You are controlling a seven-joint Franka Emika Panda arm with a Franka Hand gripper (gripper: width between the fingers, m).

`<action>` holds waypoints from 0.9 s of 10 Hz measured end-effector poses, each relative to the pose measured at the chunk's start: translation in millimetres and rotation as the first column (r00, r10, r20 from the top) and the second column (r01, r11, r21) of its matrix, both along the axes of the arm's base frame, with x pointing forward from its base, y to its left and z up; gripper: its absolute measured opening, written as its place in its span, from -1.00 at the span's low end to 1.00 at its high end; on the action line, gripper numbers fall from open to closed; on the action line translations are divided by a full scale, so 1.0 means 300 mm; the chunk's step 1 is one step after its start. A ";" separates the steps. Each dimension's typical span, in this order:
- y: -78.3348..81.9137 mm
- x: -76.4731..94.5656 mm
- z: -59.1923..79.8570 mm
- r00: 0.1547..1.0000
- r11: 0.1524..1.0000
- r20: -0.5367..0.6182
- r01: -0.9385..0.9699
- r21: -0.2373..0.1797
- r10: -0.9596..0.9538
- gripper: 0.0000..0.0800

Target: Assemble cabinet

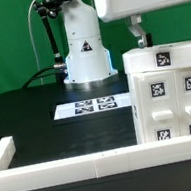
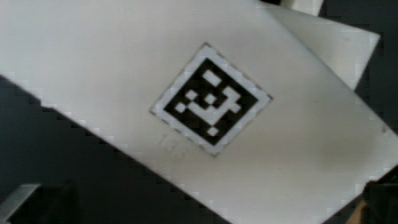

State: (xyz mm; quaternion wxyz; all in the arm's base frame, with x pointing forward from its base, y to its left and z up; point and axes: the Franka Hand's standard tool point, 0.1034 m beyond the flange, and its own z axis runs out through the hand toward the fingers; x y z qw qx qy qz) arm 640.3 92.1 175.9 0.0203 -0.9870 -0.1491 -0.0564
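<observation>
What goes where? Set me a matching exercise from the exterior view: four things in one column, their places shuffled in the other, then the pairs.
Things:
1. cabinet
2. marker board
3. robot base
4. white rail

Places:
A. flat on the black table, mid-scene
B. along the near edge
C. upright at the back
D. exterior view's right, tagged blocks on its front

Pairs: 1-D; 2-A; 3-C; 4-B

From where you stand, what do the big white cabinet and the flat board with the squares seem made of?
The cabinet looks like smooth matte white plastic: even colour, crisp moulded edges, with printed black-and-white tags stuck on. The marker board looks like a thin flat white sheet, perhaps card or plastic; too small to tell.
</observation>
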 end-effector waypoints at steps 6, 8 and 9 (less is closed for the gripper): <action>-0.026 -0.005 -0.011 0.908 0.902 -0.011 -0.417 -0.111 0.419 0.99; -0.026 -0.017 -0.009 0.852 0.844 -0.043 -0.523 -0.116 0.522 0.99; -0.031 -0.022 -0.001 0.808 0.800 -0.069 -0.589 -0.114 0.585 0.99</action>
